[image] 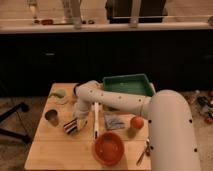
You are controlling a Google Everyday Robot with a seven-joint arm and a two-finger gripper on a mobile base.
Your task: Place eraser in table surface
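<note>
The eraser [70, 126], a small dark block with pale stripes, is at the left middle of the light wooden table surface [50, 150]. It looks to rest on or just above the wood. My gripper [78, 119] is right above it at its upper right side, touching or very near it. The white arm bends down to it from the right.
A long white-handled brush [96, 120] lies just right of the eraser. A folded grey-blue cloth [114, 121], an orange ball [136, 122] and an orange bowl [108, 148] are to the right. A metal cup [51, 117] stands to the left. A green bin [127, 85] is at the back.
</note>
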